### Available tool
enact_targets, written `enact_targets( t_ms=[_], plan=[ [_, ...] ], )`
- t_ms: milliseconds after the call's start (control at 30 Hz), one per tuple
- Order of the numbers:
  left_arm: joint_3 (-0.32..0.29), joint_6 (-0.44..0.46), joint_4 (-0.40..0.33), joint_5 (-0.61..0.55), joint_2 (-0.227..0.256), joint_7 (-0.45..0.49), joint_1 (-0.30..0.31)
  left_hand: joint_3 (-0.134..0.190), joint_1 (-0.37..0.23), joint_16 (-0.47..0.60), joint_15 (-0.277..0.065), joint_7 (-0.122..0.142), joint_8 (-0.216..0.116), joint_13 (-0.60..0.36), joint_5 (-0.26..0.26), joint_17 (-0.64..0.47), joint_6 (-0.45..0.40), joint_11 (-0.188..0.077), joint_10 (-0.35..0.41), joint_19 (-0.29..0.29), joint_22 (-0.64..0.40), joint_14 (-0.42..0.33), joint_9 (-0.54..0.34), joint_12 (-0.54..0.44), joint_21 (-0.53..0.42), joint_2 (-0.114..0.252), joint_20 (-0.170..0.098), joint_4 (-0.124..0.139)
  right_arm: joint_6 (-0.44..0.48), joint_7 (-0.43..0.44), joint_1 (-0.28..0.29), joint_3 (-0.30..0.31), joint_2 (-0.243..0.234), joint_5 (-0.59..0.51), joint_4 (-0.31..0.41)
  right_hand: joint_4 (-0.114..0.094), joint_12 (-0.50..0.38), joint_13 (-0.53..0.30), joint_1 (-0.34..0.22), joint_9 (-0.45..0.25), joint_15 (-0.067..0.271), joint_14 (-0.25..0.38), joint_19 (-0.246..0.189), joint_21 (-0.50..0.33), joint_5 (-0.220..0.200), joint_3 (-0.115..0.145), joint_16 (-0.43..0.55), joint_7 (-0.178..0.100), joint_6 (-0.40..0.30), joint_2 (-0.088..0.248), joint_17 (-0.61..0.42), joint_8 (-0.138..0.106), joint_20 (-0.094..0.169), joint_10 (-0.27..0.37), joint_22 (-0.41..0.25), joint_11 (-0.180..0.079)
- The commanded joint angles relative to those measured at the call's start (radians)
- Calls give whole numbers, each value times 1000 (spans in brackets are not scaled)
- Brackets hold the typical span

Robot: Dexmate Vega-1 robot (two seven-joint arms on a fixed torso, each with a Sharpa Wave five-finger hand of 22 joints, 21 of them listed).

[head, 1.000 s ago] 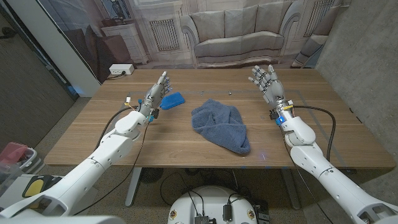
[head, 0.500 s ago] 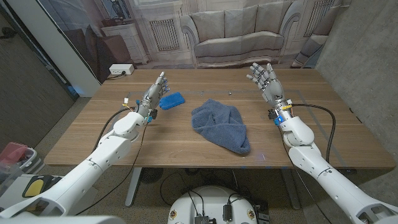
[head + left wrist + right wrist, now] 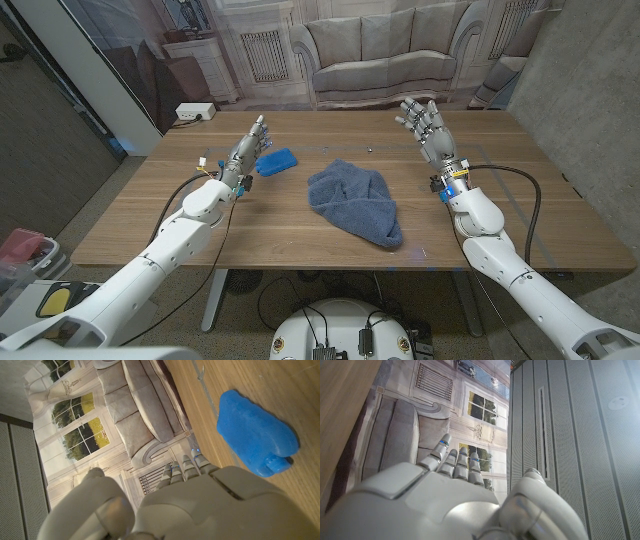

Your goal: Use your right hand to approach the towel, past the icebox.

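A crumpled blue-grey towel (image 3: 355, 200) lies in the middle of the wooden table (image 3: 300, 232). A bright blue icebox (image 3: 276, 160) sits to the towel's left, toward the far side; it is also seen as the blue icebox (image 3: 256, 435) in the left wrist view. My right hand (image 3: 424, 126) is raised above the table to the right of the towel, fingers apart, holding nothing; in its wrist view the right hand (image 3: 435, 500) points at the backdrop. My left hand (image 3: 250, 148) stands open just left of the icebox, apart from it, as the left hand (image 3: 200, 500).
A printed backdrop of a sofa (image 3: 385, 50) hangs behind the table's far edge. A white power strip (image 3: 195, 112) sits on the table at the back left. A black cable (image 3: 525, 195) runs along my right forearm.
My right hand has lifted slightly and drifted a little toward the far side. The left hand, towel and icebox have not moved.
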State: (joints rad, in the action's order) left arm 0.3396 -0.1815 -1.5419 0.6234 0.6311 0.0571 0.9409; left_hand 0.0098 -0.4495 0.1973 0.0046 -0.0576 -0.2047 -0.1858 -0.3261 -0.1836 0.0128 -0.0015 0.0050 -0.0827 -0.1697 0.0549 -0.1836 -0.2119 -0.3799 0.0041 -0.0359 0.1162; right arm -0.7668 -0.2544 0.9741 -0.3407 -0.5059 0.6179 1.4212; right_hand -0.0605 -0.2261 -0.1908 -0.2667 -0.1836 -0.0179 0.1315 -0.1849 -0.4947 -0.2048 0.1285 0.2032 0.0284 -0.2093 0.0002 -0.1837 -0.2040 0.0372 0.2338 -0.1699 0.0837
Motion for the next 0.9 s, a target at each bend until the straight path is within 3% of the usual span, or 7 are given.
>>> enact_targets(
  t_ms=[33, 233, 900],
  plan=[
    [9, 11, 2, -17, -2, 19, -7, 2, -3, 2, 3, -3, -1, -4, -3, -3, -5, 0, 7, 5, -5, -4, -4, -1, 7, 8, -27, -4, -48, 18, 8, -6, -11, -45, 14, 5, -9, 0, -2, -5, 0, 8, 1, 7, -1, 1, 1, -8, -8, 0, -5, -5, 14, 9, -3, -6],
    [11, 22, -8, -25, 3, 27, -5, 1, -3, 2, 1, -2, -2, -4, -2, -3, -9, 2, 10, 6, -5, -6, -4, -1, 9, 9, -27, -5, -67, 12, 4, -18, -8, -60, 7, 6, -9, 0, -3, -5, 0, 8, 0, 10, -2, 0, 0, -10, -10, 0, -5, -5, 14, 11, -4, -5],
    [-3, 11, -18, -15, 8, 33, 21, -2, -4, 2, 0, -2, -1, -4, 2, -3, -14, 1, 10, 13, -5, -11, -4, 0, 15, 11, -25, -5, -116, 147, 0, -9, -5, -288, 20, 8, -10, 0, -3, -6, 2, 13, -5, 18, -4, -2, 0, -9, -16, -1, -5, -5, 17, 15, -4, -7]
  ],
)
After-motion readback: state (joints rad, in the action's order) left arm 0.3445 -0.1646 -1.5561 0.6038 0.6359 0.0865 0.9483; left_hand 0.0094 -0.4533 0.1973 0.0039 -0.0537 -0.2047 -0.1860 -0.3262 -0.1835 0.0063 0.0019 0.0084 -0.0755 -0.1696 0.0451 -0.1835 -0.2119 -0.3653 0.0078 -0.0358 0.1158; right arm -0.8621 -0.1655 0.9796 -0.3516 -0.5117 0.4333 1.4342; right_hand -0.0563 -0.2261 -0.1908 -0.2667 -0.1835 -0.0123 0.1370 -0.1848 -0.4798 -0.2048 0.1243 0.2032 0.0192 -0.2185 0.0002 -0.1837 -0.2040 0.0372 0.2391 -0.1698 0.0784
